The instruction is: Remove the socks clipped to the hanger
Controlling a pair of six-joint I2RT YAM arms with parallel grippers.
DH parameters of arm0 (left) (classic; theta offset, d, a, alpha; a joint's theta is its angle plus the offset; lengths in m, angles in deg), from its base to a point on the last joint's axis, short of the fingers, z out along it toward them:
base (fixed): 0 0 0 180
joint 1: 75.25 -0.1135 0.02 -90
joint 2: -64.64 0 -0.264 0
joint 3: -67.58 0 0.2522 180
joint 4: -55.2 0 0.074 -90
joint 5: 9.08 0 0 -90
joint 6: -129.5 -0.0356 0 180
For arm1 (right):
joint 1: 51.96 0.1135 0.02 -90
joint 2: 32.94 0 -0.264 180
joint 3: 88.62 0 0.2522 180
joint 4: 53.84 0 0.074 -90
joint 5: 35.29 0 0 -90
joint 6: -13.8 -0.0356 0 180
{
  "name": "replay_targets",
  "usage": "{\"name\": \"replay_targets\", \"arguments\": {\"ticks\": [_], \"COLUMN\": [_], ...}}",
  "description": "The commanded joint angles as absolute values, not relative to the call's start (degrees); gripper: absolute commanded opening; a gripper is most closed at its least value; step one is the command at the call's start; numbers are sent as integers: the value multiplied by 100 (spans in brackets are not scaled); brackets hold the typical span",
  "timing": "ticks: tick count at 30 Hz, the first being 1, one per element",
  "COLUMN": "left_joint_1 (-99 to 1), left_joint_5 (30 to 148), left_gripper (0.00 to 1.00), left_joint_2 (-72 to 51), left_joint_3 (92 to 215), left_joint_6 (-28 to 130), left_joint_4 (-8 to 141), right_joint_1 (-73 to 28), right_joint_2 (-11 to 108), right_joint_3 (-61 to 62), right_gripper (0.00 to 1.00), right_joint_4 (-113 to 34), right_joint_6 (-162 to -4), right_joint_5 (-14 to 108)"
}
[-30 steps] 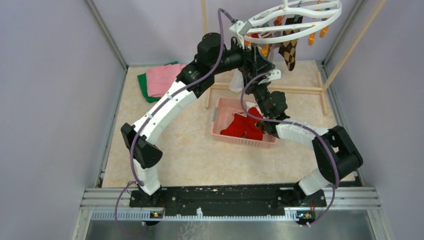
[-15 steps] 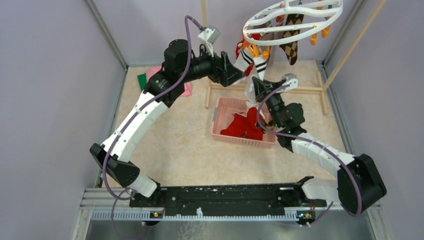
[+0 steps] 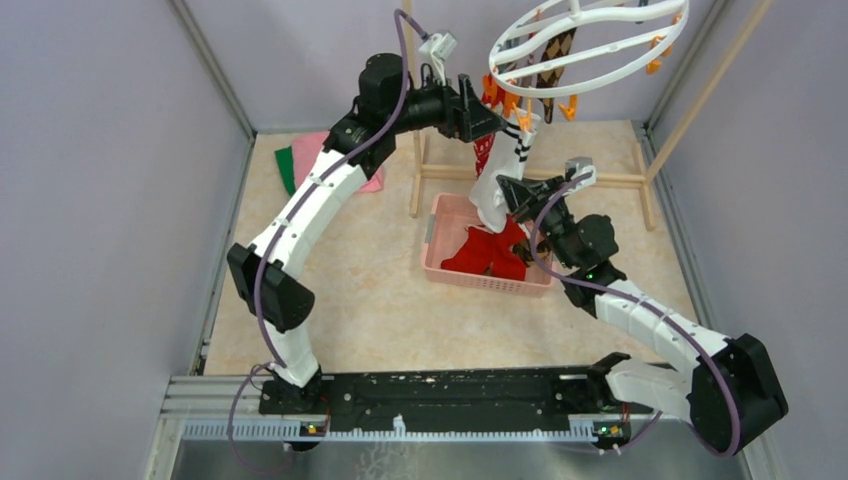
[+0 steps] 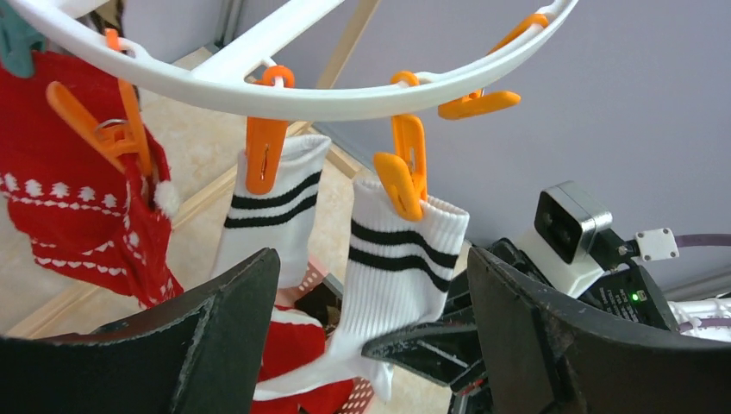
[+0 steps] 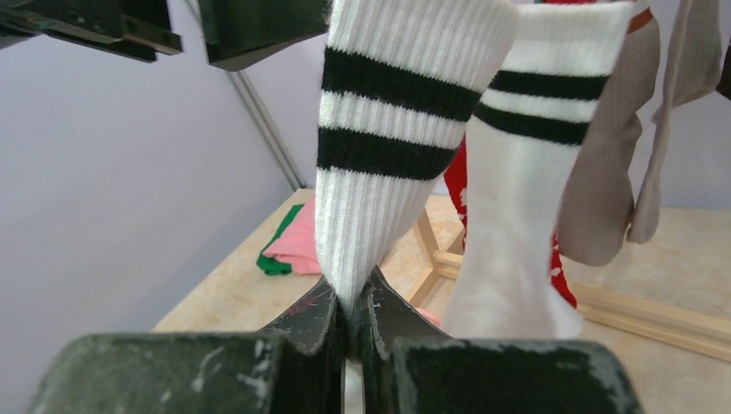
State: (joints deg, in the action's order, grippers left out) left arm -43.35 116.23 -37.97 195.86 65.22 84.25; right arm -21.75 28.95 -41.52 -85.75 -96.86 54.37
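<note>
Change: our left arm has swung in closer to the hanger (image 4: 328, 102) than it was half a second ago, and the ring has tipped a little.
Left pincer (image 4: 371, 259): wide open and holding nothing. Its jaws stand either side of the two striped socks, just below the clips.
Second striped sock (image 4: 267, 211): hangs by its cuff from its own clip, with nothing holding it.
Striped sock (image 4: 401, 259): hangs by the cuff from an orange clip (image 4: 403, 168), its foot trailing down to our other arm.
Right pincer (image 5: 352, 310): closed tight on the striped sock, well below the black bands.
Basket (image 3: 440, 262): on the table (image 3: 350, 300) beneath the hanger, with red socks (image 3: 490, 255) lying in it.
Handling: we judge the sock soft, light and stretchy. The knit will likely lengthen before the clip lets go, and the hanger swings freely, so a bare tug may drag the ring along. We think a low hold on the leg suits the pull, with the cuff freed up at the clip.
Left to do: the red patterned sock (image 4: 78, 216) and the grey sock (image 5: 603, 172) are among those not yet unclipped.
</note>
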Motion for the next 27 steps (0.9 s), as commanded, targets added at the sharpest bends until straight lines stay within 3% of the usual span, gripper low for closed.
{"name": "replay_targets", "arguments": {"ticks": [1, 10, 18, 27], "left_joint_1": [-4187, -4031, -4044, -3912], "left_joint_5": [11981, 11844, 11854, 11448], "left_gripper": [86, 89, 88, 88], "left_joint_2": [-3992, -4133, -3806, -4406], "left_joint_3": [20091, 20161, 19602, 20660], "left_joint_6": [6813, 6833, 6312, 6340], "left_joint_4": [8018, 7906, 7994, 8084], "right_joint_1": [-2152, -2149, -2148, -2147], "right_joint_2": [2903, 3465, 3190, 3460], "right_joint_3": [-3962, -3655, -3733, -3599], "right_gripper": [0, 0, 0, 0], "right_joint_4": [-8609, -8893, -8932, -8861], "right_joint_6": [-10016, -10477, -10811, -10925], "right_joint_5": [5159, 4782, 4442, 4292]}}
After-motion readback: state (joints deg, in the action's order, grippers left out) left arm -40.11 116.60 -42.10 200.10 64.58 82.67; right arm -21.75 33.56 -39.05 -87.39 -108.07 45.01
